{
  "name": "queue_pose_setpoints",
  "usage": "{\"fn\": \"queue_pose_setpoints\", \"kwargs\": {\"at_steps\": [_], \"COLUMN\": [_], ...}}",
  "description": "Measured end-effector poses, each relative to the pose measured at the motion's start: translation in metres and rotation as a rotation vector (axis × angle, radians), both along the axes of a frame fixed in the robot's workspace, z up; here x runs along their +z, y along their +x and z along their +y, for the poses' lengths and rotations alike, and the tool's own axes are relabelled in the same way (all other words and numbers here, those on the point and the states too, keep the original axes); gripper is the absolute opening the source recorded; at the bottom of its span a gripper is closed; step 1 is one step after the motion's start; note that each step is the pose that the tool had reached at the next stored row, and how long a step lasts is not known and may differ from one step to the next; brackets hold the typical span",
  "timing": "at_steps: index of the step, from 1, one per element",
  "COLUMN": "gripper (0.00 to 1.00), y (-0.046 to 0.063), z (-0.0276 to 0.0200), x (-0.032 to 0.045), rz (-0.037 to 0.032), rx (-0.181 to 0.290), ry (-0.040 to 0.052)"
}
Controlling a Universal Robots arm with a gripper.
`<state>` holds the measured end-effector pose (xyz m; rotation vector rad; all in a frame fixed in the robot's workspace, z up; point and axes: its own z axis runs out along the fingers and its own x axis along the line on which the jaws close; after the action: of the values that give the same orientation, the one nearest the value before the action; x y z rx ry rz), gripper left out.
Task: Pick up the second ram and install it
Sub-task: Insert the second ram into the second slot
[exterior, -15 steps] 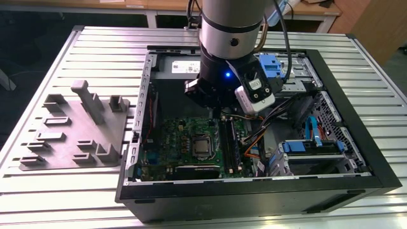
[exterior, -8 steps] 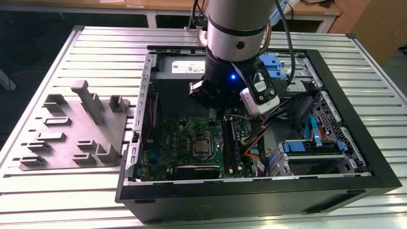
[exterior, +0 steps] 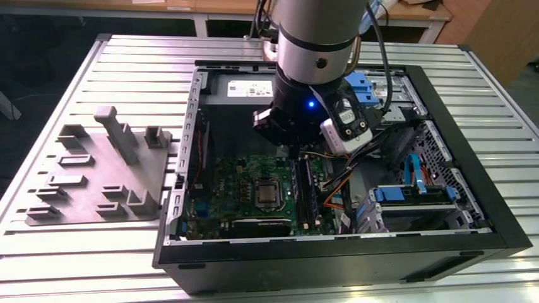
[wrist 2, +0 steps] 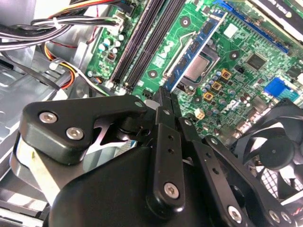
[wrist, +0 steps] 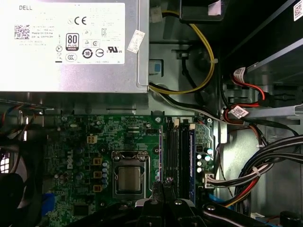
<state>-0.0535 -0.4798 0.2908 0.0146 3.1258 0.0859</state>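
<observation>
**Position.** The computer case lies open on the slatted table. The motherboard therefore faces upward, and the arm can reach straight down to it. The gripper is inside the case, low over the long black slots. These slots run between the processor socket and the cable bundle.

**Hand.** The fingers are drawn together, and the second ram is held between them. In my judgement a closed hand like this suits grasping a thin stick.

**Task item.** The second ram is held on edge above the board, between the slots and the processor socket. Its blue-green face and black chips show in the second wrist view. It is in the gripper's grasp. The fingertips hold the stick near its middle, and it reaches out on both sides.

**Progress.** Judged from its position, the stick is still held in the gripper, not yet in its slot.

**Surroundings.** A grey holder tray sits on the table beside the case, at the exterior view's left and well apart from the gripper.
</observation>
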Motion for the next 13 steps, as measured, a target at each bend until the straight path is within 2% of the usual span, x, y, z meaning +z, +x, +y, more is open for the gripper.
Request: {"fn": "queue_pose_setpoints", "kwargs": {"at_steps": [6,13], "gripper": [0.12,0.12], "y": [0.0011,0.0085], "z": [0.0,0.0], "x": [-0.0002,-0.0014], "rz": [0.0,0.0], "rx": [0.0,0.0], "ry": [0.0001,0.0]}}
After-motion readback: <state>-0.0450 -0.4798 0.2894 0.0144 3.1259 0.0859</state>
